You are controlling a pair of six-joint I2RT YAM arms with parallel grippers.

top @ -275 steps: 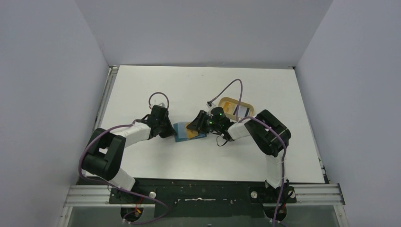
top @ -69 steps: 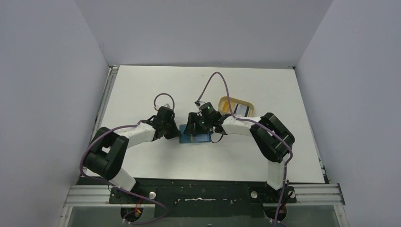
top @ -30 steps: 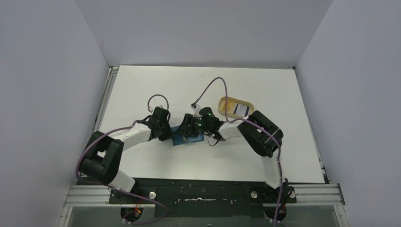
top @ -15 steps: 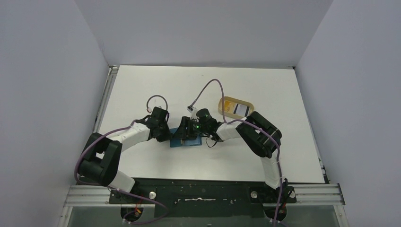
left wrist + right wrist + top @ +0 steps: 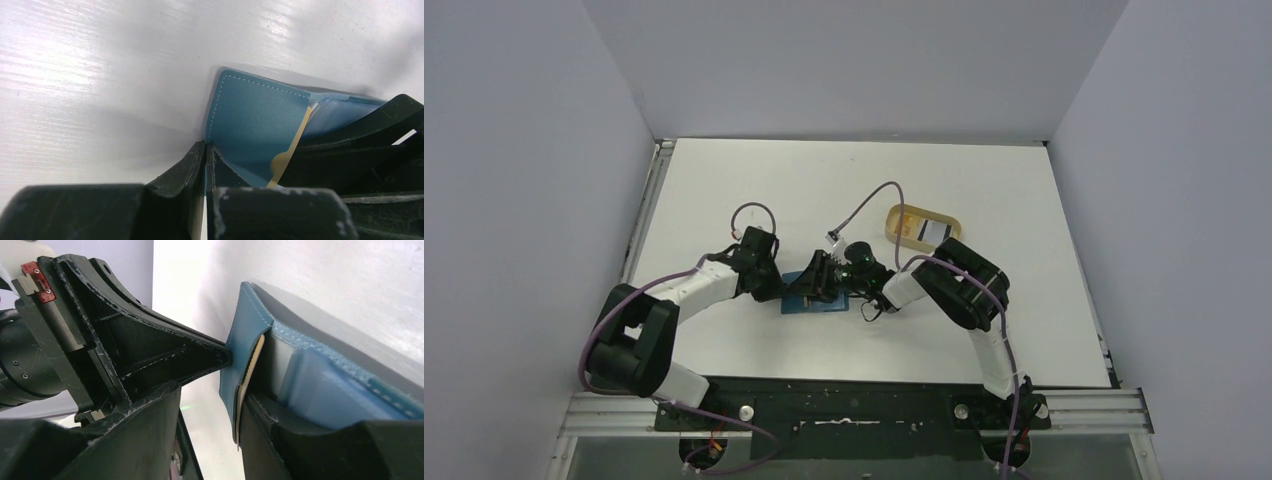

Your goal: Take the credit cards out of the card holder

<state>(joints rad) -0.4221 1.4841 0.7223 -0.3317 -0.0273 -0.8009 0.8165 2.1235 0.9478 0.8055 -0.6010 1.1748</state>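
Note:
The teal card holder (image 5: 816, 302) lies open at the table's middle. My left gripper (image 5: 206, 150) is shut on the edge of its raised flap (image 5: 252, 120); it shows in the top view (image 5: 771, 284) too. A tan card (image 5: 248, 371) sits tucked against the inside of that flap, only its edge showing (image 5: 290, 150). My right gripper (image 5: 212, 405) is open and straddles the flap and card: one finger is outside the flap, the other inside against the card. A white card with black bands (image 5: 935, 231) lies in the tan tray.
The tan oval tray (image 5: 904, 217) stands behind and right of the wallet. Purple cables loop above both wrists. The left rail (image 5: 646, 215) runs along the table's left edge. Grey walls close in three sides.
Over the last second both grippers and the wallet have shifted slightly left and toward the near edge. The right gripper has risen slightly at the wallet's flap.

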